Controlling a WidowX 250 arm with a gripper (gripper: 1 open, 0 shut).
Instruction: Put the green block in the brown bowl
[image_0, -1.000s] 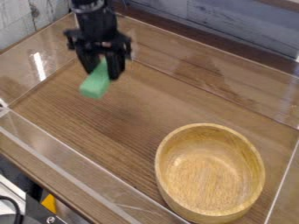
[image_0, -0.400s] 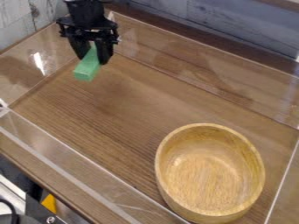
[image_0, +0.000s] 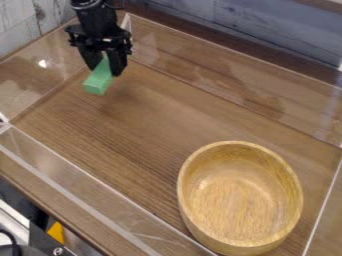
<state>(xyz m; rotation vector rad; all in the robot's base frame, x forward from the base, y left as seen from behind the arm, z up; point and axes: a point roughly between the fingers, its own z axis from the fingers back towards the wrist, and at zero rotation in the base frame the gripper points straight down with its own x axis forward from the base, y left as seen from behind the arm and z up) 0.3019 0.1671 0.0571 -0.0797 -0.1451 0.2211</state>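
**Green block gripped far from bowl**

Black robot gripper (image_0: 103, 62) sits at upper left of the view, pointing straight down, fingers clamped on the bright green rectangular block (image_0: 99, 79). Upper part of the block is between the black fingers (image_0: 118, 56); lower end sticks out below them, tilted down-left. Can't tell whether that lower end touches the surface or hangs just above it.

Large round light tan wooden bowl (image_0: 242, 198) w/ thick rim & visible grain is at lower right, well apart from gripper & block. Nothing inside it; block not yet in the bowl.

Both sit over a dark brown wood-grain tabletop (image_0: 174, 120). Clear plastic wall (image_0: 54, 175) runs along the near-left edge, w/ more transparent panel at upper left behind the gripper. Grey plank wall (image_0: 267, 25) across the back.
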